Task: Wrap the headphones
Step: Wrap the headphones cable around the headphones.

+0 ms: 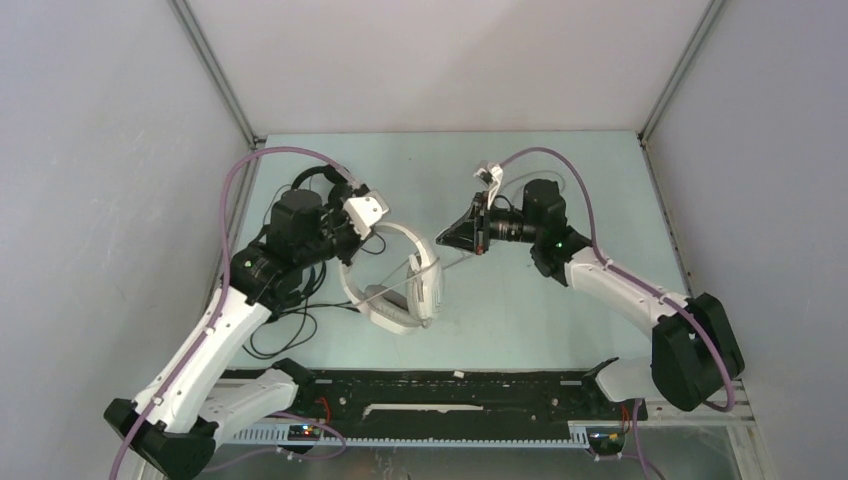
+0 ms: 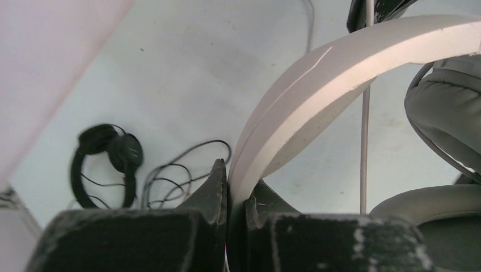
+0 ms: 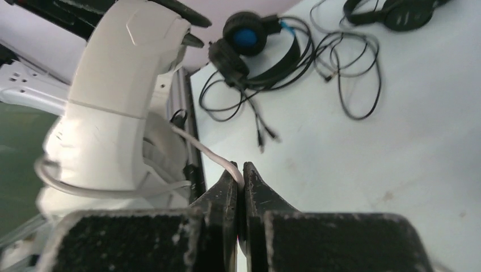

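Top external: stiff white headphones (image 1: 397, 305) clamped at eleven-o'clock headband (image 2: 340, 62) by left tool (image 2: 237, 190); limp cable (image 3: 198, 148) pinched by right tool (image 3: 241, 177).

White headset (image 2: 340, 68) smooth matt plastic, cushions (image 2: 448, 107) leathery

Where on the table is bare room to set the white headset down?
Free: on the table, the far right corner behind the right arm, and the near patch between the white headset and that arm. Crowded: the left side, where the blue-lined black headset, the slim black headset and their loose cables lie.
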`<action>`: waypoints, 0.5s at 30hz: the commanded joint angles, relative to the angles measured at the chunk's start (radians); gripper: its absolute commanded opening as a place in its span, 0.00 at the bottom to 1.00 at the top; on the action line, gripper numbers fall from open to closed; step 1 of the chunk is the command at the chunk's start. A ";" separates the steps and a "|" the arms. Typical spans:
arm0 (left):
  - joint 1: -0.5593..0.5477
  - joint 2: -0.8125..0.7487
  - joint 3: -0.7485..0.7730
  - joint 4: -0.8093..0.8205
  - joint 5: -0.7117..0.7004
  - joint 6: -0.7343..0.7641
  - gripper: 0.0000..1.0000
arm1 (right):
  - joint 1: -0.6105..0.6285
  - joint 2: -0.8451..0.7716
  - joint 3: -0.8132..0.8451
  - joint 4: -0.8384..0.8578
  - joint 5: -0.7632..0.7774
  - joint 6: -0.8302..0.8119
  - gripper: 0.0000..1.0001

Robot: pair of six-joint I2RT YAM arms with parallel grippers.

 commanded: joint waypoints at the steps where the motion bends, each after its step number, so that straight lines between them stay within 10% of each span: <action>1: -0.029 -0.004 -0.026 -0.006 -0.111 0.229 0.00 | -0.049 -0.048 0.173 -0.423 -0.001 0.007 0.00; 15: -0.054 0.049 -0.047 0.070 -0.376 0.263 0.00 | -0.084 -0.082 0.202 -0.263 -0.212 0.362 0.00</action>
